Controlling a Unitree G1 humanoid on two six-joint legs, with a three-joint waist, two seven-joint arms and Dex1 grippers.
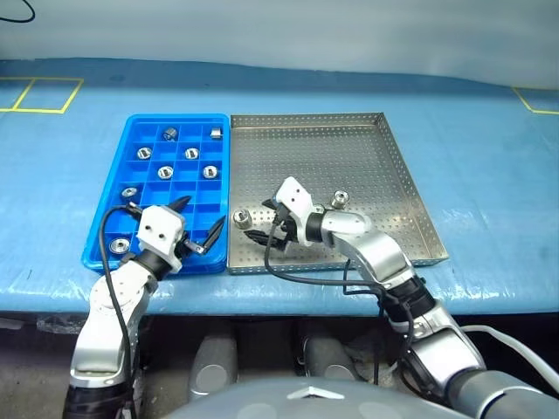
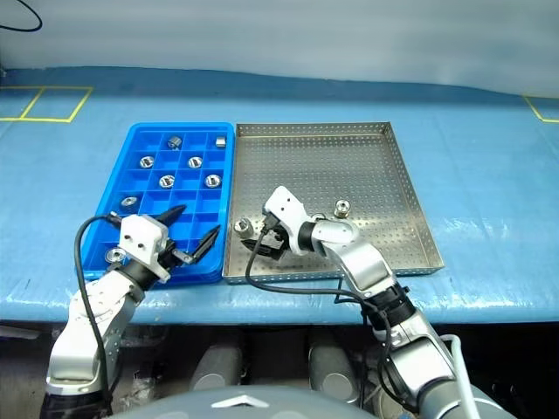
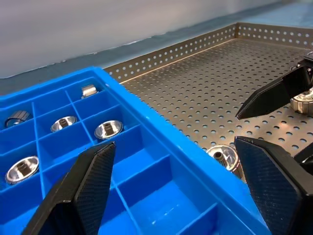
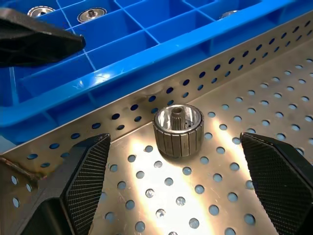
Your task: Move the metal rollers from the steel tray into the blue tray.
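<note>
The steel tray [image 1: 349, 157] lies to the right of the blue tray [image 1: 179, 120], edge to edge. Two metal rollers stand in the steel tray: one [image 1: 241, 217] by its near left rim, one [image 1: 340, 199] further right. My right gripper [image 1: 260, 220] is open and low over the steel tray, and the near-left roller [image 4: 178, 129] stands just ahead, between its fingers and untouched. My left gripper [image 1: 203, 212] hovers open and empty over the blue tray's near right corner. Several rollers [image 1: 164, 172] sit in the blue tray's compartments.
Both trays rest on a blue-covered table; its front edge runs just below them. Yellow tape marks [image 1: 39, 96] lie at the far left and far right. My two grippers are close to each other across the shared tray rims [image 3: 161, 122].
</note>
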